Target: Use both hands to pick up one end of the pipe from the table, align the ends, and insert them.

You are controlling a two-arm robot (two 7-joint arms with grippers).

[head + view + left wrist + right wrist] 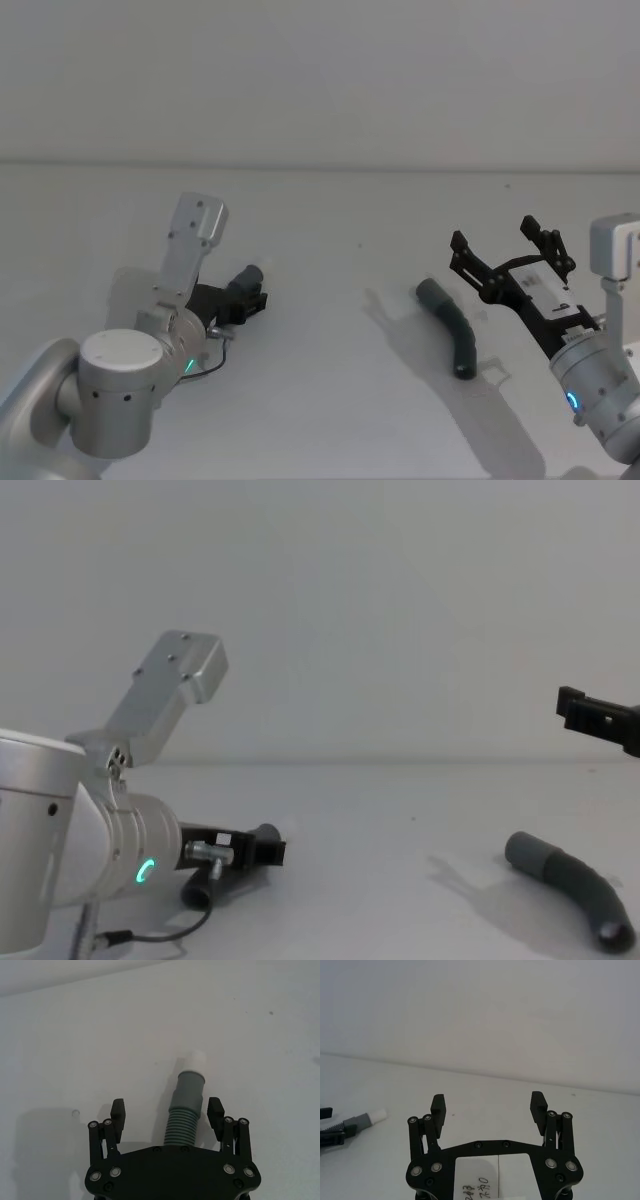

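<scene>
pipe pieces (456, 330): 2 | left hand (166, 1110) + right hand (489, 1105): 2, both spread

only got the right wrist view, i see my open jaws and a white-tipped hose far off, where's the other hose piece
Observer: The other hose piece lies on the table, just to the robot's left of the right gripper.
Operator: am i down at its level
Observer: No. In the chest view the right gripper hangs well above the table, with that piece lying lower.
Operator: has the left one got the white-tipped piece
Observer: Not gripped. The left gripper straddles the white-tipped hose piece, jaws open with gaps on both sides.
</scene>
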